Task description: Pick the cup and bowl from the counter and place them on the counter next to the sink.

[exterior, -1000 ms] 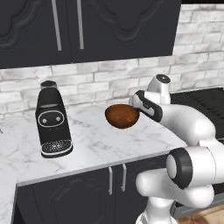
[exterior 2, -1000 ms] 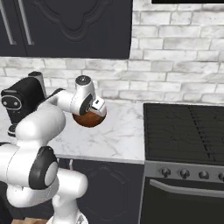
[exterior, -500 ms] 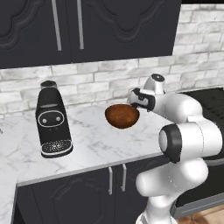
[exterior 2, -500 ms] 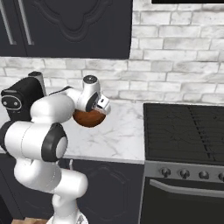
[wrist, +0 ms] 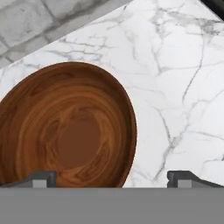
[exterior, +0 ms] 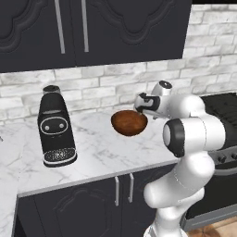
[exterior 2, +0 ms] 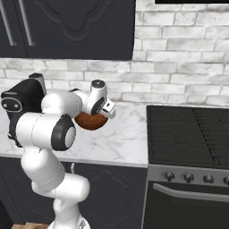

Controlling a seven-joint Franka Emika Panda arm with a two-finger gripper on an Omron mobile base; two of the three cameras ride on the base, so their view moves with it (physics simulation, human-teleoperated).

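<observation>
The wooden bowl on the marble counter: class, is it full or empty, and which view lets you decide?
Empty. The hand view looks down into the wooden bowl and shows only bare wood grain across its inside.

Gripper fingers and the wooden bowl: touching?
Cannot tell. In the hand view the fingers stand wide open astride the wooden bowl's rim, but no view plainly shows contact or gap.

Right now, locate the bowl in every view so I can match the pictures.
Left base view: the bowl sits centre on the counter, right of the coffee machine.
Right base view: left of centre, partly behind the arm.
Hand view: left side, large.
Shared landmark: the white marble counter.
</observation>
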